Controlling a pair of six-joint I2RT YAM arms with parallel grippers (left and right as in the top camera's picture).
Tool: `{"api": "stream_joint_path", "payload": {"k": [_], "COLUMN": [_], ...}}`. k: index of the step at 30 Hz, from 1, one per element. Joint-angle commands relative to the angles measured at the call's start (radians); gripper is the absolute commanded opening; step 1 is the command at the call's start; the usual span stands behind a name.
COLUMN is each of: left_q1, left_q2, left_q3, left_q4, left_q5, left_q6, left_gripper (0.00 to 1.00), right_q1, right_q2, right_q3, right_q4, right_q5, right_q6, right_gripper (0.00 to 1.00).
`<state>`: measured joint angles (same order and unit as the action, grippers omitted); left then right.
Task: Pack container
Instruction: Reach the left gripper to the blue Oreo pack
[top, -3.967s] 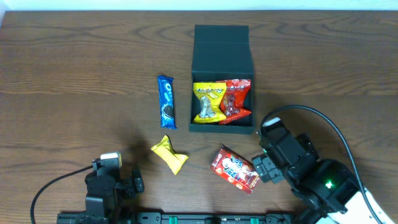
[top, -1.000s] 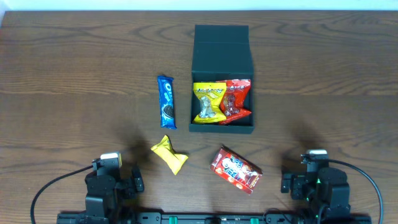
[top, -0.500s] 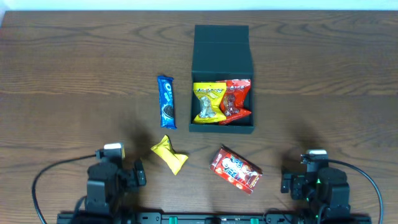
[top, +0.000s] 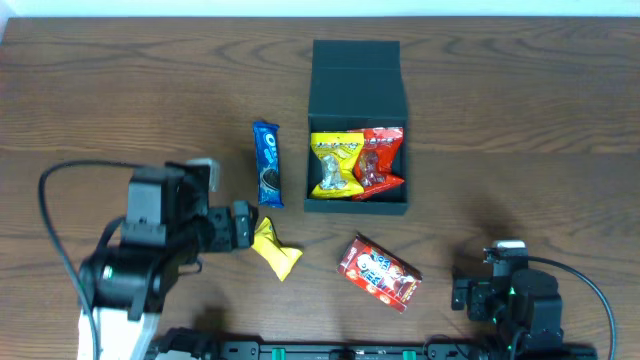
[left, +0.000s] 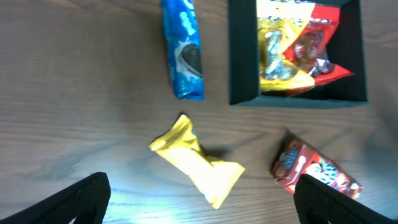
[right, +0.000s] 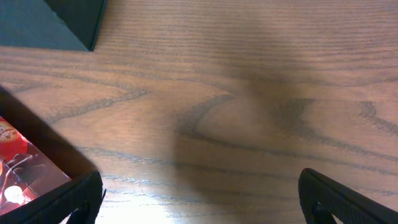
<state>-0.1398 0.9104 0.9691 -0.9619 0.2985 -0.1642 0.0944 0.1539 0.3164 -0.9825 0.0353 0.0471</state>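
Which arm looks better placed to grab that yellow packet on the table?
Left. The left tool, open, hovers right beside the yellow packet, which lies in the middle of its wrist view. The right tool sits far off, beyond the red packet.

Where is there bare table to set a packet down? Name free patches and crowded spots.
Free: the table left of the blue cookie pack, and the stretch right of the container, beyond the right gripper. Crowded: in front of the container, where the yellow packet, red packet and left gripper sit close.
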Motion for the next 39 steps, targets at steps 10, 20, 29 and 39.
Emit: {"api": "stream_joint_path", "payload": {"k": [10, 20, 29, 39], "left_q1": [-0.13, -0.136, -0.136, -0.136], "left_q2": [0.304, 0.595, 0.794, 0.937], "left_q3": [0.091, 0.246, 0.321, 0.322], "left_q4": [0.023, 0.079, 0.14, 0.217], "left_q5": [-0.107, -0.176, -0.195, -0.249], "left_q6": [-0.08, -0.15, -0.12, -0.12], "left_gripper": [0.95, 0.96, 0.95, 0.95], "right_q1": [-0.009, -0.009, -0.009, -0.009], "right_q2": [-0.007, -0.007, -0.007, -0.007], "right_q3": [-0.004, -0.004, -0.004, -0.004], "right_q4": [-0.003, -0.003, -0.003, -0.003], "right_q5": [-0.002, -0.003, -0.002, -0.002], "right_q6": [-0.011, -0.011, -0.011, -0.011], "right_gripper": [0.99, 0.99, 0.99, 0.99]}}
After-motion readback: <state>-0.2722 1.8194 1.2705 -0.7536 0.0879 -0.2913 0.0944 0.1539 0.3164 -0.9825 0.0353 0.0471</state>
